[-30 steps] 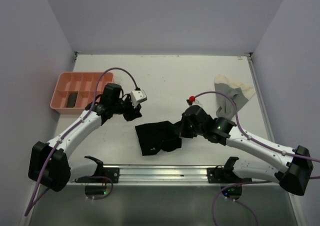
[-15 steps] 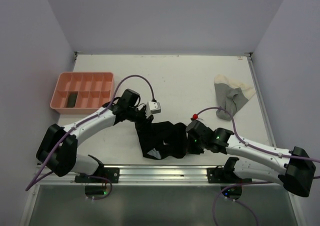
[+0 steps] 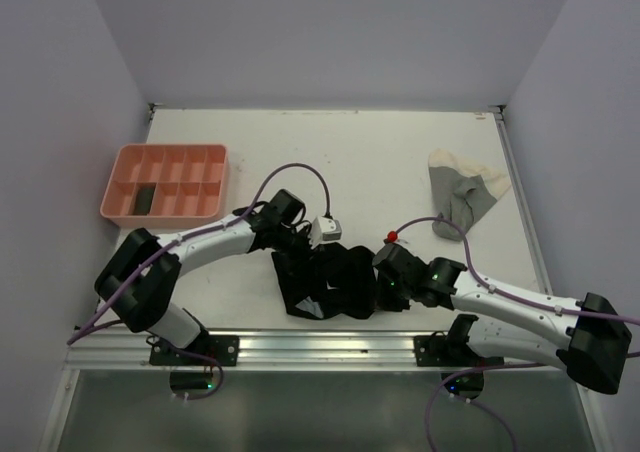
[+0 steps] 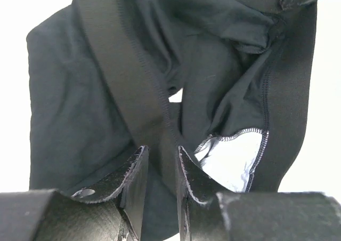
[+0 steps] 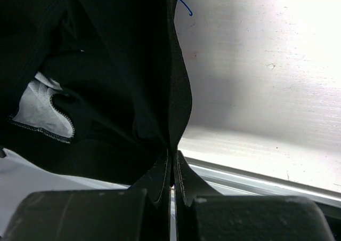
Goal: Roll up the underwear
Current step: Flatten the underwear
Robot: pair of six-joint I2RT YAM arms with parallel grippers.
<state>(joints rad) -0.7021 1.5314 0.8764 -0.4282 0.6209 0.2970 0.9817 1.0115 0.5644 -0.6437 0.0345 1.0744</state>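
White table (image 3: 380, 157), pale lilac walls (image 3: 320, 32); black underwear (image 3: 325, 284) bunched near the front rail
Garment crumpled, long axis roughly left to right, under both arms. The left gripper (image 4: 161, 154) is part open over the garment's upper left; fingers of the right gripper (image 5: 170, 158) pressed together on a fold at its right edge. Far right: grey and cream cloth (image 3: 462, 194). Far left: pink tray (image 3: 170, 147)
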